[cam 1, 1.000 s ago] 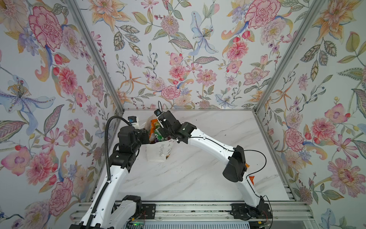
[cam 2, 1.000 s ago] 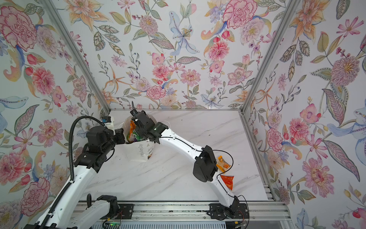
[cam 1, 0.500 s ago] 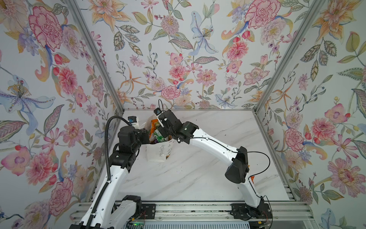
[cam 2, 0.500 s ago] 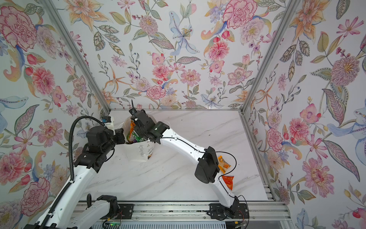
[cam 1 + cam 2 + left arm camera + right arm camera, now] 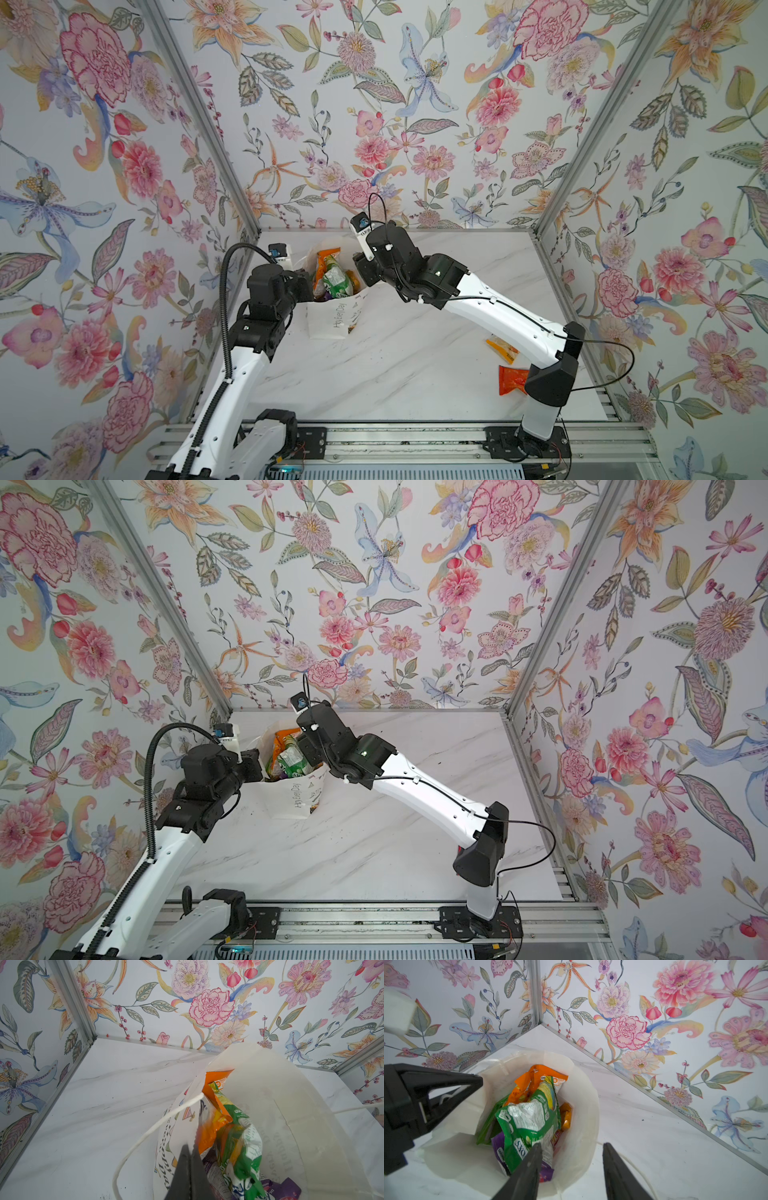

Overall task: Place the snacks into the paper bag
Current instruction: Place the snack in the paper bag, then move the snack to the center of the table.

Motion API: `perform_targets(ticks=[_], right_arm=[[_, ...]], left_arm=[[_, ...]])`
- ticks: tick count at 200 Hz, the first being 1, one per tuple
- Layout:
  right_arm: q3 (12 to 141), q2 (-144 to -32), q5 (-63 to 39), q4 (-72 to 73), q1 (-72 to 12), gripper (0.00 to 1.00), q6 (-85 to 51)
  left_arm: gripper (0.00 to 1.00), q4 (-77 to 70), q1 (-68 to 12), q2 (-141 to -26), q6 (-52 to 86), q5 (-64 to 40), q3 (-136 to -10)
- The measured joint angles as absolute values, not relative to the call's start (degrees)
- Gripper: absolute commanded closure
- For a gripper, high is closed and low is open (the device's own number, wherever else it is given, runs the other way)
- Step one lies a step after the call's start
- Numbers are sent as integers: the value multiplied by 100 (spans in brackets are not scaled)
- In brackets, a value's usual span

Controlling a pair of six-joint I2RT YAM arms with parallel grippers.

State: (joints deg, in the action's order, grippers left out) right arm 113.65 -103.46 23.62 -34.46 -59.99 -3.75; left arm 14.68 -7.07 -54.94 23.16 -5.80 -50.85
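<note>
The right gripper [image 5: 572,1145] has let go since a second ago: its jaws now stand apart with nothing between them. The right arm's elbow [image 5: 548,380] has swung nearer the front and farther right. The left arm has not shifted.

Nearest, beside that elbow, two sachets lie flat on the table [image 5: 395,365]. The orange sachet [image 5: 511,380] is partly hidden behind the elbow, and the yellow sachet [image 5: 500,348] lies just beyond it, partly under the forearm. Both are well apart from the bag (so not in it).

Farther back, toward the far left corner, the bag [image 5: 332,320] stands upright with its mouth open and its lettering to the front. The left gripper [image 5: 190,1147] is clenched on the paper rim at the bag's left side, and a cord handle [image 5: 145,1138] hangs loose beside it. The right gripper hovers at the right side of the mouth. One finger overlaps the green packet [image 5: 527,1120] (whether they touch cannot be told), and the other stands outside the rim.

The rest of the snacks fill the bag. The green packet stands on top, with the orange packet [image 5: 529,1080] behind it poking above the rim. A purple packet [image 5: 498,1147] lies lower, and a small orange one [image 5: 565,1115] rests against the right side.

Beyond stands the flowered wall [image 5: 415,124].
</note>
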Motion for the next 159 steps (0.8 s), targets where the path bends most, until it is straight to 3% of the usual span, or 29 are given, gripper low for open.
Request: perform_targets(ticks=[105, 131, 159], right_arm=[[8517, -8068, 3094, -3472, -5546, 44, -1118], [7612, -7411, 2842, -3452, -4845, 44, -1660], [6639, -6886, 2018, -3448, -3566, 44, -2375]], left_arm=[[100, 1468, -705, -5494, 2316, -580, -5085], [100, 1466, -705, -5494, 2316, -580, -5085], [100, 1466, -705, -5494, 2316, -580, -5085]])
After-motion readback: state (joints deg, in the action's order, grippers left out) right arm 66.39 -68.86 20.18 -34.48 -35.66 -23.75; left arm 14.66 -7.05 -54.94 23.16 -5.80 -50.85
